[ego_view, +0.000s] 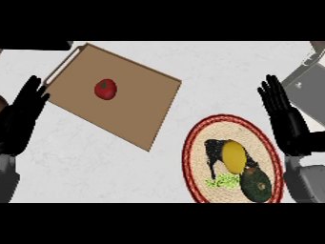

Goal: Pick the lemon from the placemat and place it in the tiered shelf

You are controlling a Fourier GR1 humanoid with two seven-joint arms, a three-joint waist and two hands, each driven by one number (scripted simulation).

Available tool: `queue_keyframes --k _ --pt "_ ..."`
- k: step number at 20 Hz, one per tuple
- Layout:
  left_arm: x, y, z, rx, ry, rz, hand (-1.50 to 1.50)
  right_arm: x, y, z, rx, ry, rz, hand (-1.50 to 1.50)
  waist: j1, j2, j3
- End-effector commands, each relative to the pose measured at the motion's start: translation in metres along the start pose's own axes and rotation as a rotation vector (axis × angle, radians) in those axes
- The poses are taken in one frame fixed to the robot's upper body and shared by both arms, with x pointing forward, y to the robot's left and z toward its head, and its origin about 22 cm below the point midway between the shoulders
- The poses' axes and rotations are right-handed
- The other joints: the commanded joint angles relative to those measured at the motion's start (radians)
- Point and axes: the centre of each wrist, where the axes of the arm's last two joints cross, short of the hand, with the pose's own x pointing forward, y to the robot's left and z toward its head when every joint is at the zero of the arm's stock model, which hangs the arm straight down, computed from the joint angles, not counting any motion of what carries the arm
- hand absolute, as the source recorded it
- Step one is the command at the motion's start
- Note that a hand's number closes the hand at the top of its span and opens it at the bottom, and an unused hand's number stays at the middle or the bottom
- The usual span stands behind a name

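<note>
Right hand (286, 121): open, fingers straight and pointing up the counter, touching no object.
Lemon (233, 155): yellow, below and to the left of the right hand, near its palm but apart from it.
Placemat (206, 134): round, woven, red-rimmed; it lies under the lemon, its right rim just beside the right hand.
Dark green fruit (256, 184): on the placemat, touching the lemon's lower right side, left of the right wrist.
Tiered shelf (309, 80): grey corner just above the right hand.
Left hand (18, 119): open, resting at the left edge.
Cutting board (123, 107): just right of the left hand, carrying a tomato (106, 89).
</note>
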Motion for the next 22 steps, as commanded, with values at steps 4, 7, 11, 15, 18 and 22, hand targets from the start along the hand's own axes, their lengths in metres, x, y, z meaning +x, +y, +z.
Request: queue_keyframes --k 4,7,11,15,18,22 --pt "0.003 -0.010 -0.012 -0.009 -0.079 -0.041 0.00 0.069 -0.037 -0.036 -0.062 -0.099 0.185 1.50 -0.009 -0.016 0.035" --pt "0.012 -0.016 -0.008 -0.038 -0.081 -0.041 0.00 0.061 -0.109 -0.007 -0.307 0.040 0.630 1.50 -0.038 -0.011 0.025" --pt "0.023 -0.027 -0.017 -0.074 -0.060 -0.035 0.00 0.037 -0.058 -0.006 -0.223 0.046 -0.065 -1.50 -0.019 -0.018 0.037" --pt "0.026 -0.036 -0.015 -0.063 -0.082 -0.040 0.00 0.072 -0.088 0.014 -0.036 -0.050 0.008 -1.50 -0.017 -0.020 0.036" --pt "0.020 -0.038 -0.018 -0.056 -0.074 -0.029 0.00 0.094 -0.089 0.024 0.058 0.011 0.095 -1.50 -0.020 -0.020 0.035" --pt "0.014 -0.032 -0.014 -0.061 -0.068 -0.038 0.00 0.111 -0.056 0.026 0.232 0.201 0.297 -1.50 -0.017 -0.022 0.033"
